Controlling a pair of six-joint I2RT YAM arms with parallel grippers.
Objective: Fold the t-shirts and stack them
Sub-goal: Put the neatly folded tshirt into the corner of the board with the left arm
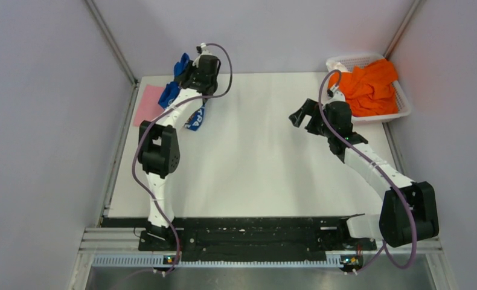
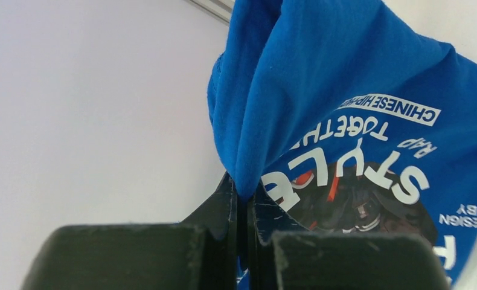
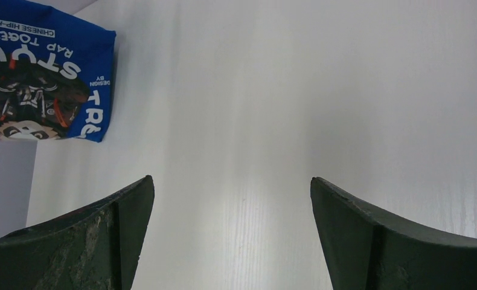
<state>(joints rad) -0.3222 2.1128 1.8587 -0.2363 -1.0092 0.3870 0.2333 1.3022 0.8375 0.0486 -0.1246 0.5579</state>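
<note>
Nearest, at the bottom of the overhead view, the two arm bases sit at the edge of the white table point(image 1: 254, 157). At middle right the right gripper point(image 3: 233, 187) hovers over bare tabletop with its black fingers spread wide and nothing between them.

Farther off, at upper left, the left gripper point(image 2: 242, 193) is clamped on a fold of the royal-blue cotton t-shirt with a round panda print point(image 2: 345, 90). The shirt hangs bunched from the jaws, just beside the flat pink t-shirt point(image 1: 150, 103) at the table's left edge. The crumpled orange t-shirt point(image 1: 369, 84) fills the white plastic mesh basket point(image 1: 403, 104) in the far upper-right corner.

This looks like the stacking step: the blue shirt being brought to the pink one. The next move likely calls for lowering it squarely over the pink cloth, then letting go without dragging the folds. The orange shirt is not yet started.

The white lettering, seen upside down, reads "CHINESE HIP-HOP", "RAP TOGETH…", "STYLE" and "DESIGN BY".
</note>
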